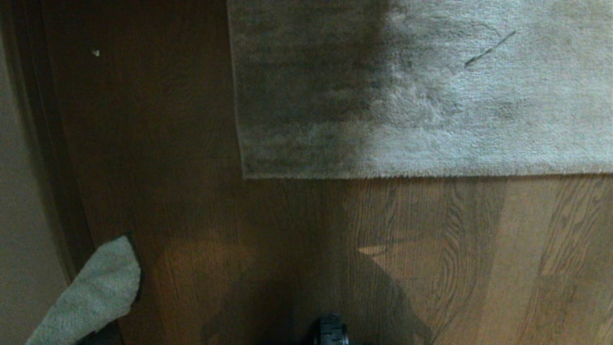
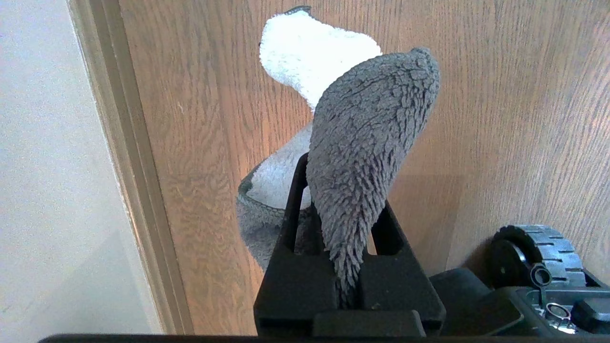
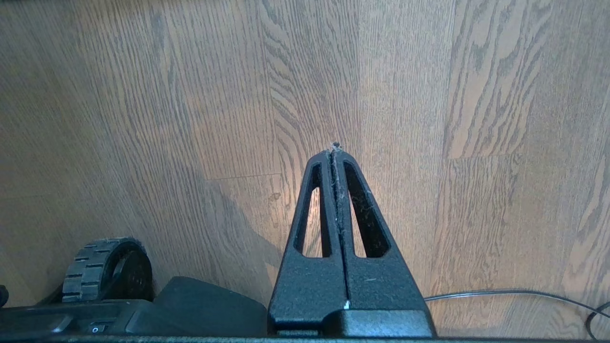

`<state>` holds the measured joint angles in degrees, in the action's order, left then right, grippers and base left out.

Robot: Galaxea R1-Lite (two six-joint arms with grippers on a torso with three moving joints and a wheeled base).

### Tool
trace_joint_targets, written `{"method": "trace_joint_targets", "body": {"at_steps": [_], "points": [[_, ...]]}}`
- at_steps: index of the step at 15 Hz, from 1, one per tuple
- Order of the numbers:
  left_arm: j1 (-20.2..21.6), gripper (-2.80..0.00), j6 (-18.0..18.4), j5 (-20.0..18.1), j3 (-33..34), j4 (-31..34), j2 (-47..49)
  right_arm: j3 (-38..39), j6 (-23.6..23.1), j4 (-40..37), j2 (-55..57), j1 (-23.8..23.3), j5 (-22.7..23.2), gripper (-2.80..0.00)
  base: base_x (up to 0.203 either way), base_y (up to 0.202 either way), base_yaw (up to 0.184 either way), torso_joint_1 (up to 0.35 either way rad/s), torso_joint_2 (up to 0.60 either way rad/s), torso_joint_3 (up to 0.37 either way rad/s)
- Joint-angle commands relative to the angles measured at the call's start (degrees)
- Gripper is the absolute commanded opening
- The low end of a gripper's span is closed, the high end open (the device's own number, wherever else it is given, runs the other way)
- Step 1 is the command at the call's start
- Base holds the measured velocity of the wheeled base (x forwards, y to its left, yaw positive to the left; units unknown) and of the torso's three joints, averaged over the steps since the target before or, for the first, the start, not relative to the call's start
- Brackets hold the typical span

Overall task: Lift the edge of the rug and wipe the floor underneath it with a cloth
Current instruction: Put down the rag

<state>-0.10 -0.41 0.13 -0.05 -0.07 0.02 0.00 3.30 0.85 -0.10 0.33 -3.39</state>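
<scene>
No brand, label or writing can be read anywhere in these views.

Nearest, at the bottom middle of the head view, a small black part of the robot [image 1: 330,331] pokes into sight. At the near left, the cloth [image 1: 93,294] hangs in the air above the floor [image 1: 431,249], a pale grey-green nubby strip slanting up toward the right. The left wrist view shows why: the left gripper [image 2: 345,224] is clamped on the cloth [image 2: 367,157], its black fingers [image 2: 295,200] pressed against the fabric, which rises out of them and folds over, one side grey and shaggy, the other whitish. Beside it sits a ribbed black wheel [image 2: 536,252] of the robot's base. A pale wall [image 1: 19,191] and its dark baseboard [image 1: 57,158] run along the left, close to the cloth.

The right gripper [image 3: 336,147] hangs over bare floor [image 3: 143,119], its two fingers [image 3: 310,214] pressed flat together with nothing between them; bits of lint cling to them. A thin dark cable [image 3: 514,293] lies on the planks by it, and another ribbed wheel [image 3: 107,269] shows at the base.

Farther off, the rug edge [image 1: 407,175] lies flat on the planks, running straight across to the right, with its corner [image 1: 246,175] at the left. The plush pile is shadowed on its left half. A thin dark streak [image 1: 488,49] marks the rug far right, and a tiny pale speck [image 1: 96,52] lies on the floor far left. Nothing stands between the grippers and the rug.
</scene>
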Motion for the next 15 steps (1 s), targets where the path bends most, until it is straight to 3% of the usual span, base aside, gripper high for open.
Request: {"method": "trace_joint_targets", "body": {"at_steps": [1, 15], "points": [[0.0, -2.80, 0.0, 0.0, 0.0, 0.0, 0.0, 0.0, 0.0, 0.0, 0.1, 0.0, 0.0, -2.80, 0.000, 0.000, 0.000, 0.000, 0.00, 0.000], [0.0, -2.80, -0.6, 0.0, 0.0, 0.0, 0.0, 0.0, 0.0, 0.0, 0.1, 0.0, 0.0, -2.80, 0.000, 0.000, 0.000, 0.000, 0.00, 0.000]]}}
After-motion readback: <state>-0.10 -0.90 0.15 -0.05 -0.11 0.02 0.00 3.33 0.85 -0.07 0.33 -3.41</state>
